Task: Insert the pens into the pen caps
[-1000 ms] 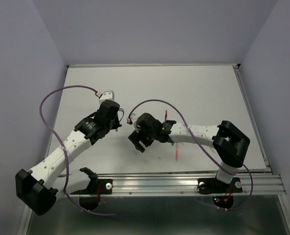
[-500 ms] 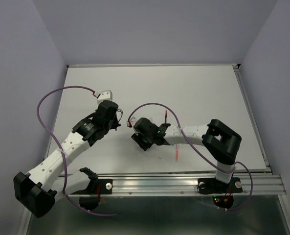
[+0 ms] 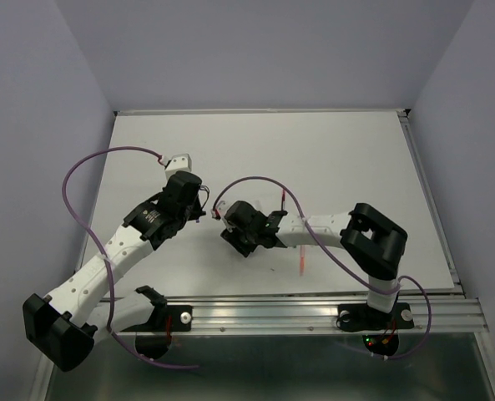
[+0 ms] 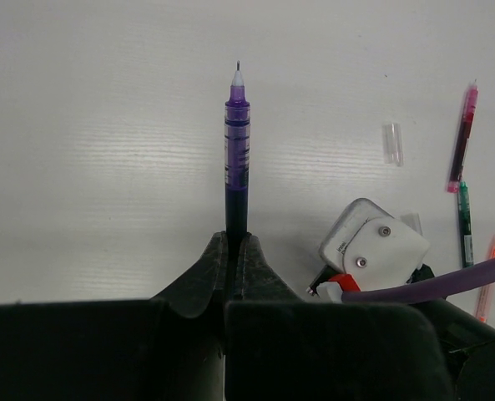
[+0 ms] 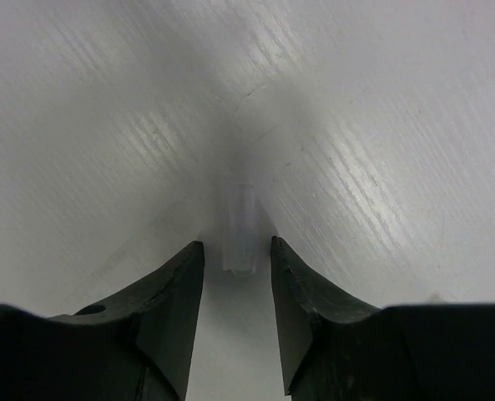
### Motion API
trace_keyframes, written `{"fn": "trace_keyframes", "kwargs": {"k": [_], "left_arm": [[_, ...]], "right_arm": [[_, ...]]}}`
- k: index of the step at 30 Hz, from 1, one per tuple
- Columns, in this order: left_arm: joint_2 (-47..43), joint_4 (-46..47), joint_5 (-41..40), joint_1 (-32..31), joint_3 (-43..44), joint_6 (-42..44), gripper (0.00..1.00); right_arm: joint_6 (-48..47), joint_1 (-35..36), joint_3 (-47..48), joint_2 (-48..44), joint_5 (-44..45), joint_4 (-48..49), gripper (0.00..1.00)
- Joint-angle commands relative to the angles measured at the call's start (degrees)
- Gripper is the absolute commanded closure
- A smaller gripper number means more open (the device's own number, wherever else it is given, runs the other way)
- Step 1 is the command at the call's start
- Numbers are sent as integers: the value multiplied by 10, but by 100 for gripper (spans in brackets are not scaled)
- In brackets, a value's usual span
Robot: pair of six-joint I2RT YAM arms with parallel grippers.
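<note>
My left gripper [image 4: 232,240] is shut on the dark blue pen [image 4: 237,142], which sticks straight out ahead with its bare tip forward, above the table. In the top view the left gripper [image 3: 195,209] is left of centre. My right gripper [image 5: 237,248] is open and low on the table, with a clear pen cap [image 5: 240,224] lying between its fingertips, touching neither. In the top view the right gripper [image 3: 233,237] hides that cap. Another clear cap [image 4: 392,144] lies loose. A dark red pen [image 4: 462,138], a green pen [image 4: 464,224] and an orange pen [image 4: 487,282] lie to the right.
The right arm's white wrist camera [image 4: 372,246] and purple cable [image 4: 447,280] sit close to the left gripper. The dark red pen [image 3: 283,199] and orange pen [image 3: 300,261] lie beside the right forearm. A metal rail [image 3: 314,309] runs along the near edge.
My right gripper has moved down to the table. The right arm has folded lower. My left gripper has held almost still with the blue pen.
</note>
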Motion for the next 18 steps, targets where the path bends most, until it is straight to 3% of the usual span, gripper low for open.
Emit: {"fn": "trace_keyframes", "kwargs": {"k": [1, 7, 8, 10, 14, 18], "left_arm": [[-18, -4, -15, -2, -4, -3, 100], [-21, -3, -10, -2, -5, -1, 100], [-22, -1, -6, -2, -5, 1, 100], [-26, 3, 4, -2, -5, 4, 100], [-35, 35, 56, -2, -14, 31, 100], [-33, 70, 213, -2, -19, 59, 100]], "right_arm": [[-23, 4, 4, 50, 0, 23, 58], [-63, 4, -4, 59, -24, 43, 80], [-86, 4, -3, 59, -35, 46, 90], [-107, 4, -2, 52, -25, 47, 97], [-203, 4, -27, -13, 39, 88, 99], [-310, -57, -63, -116, 16, 161, 99]]}}
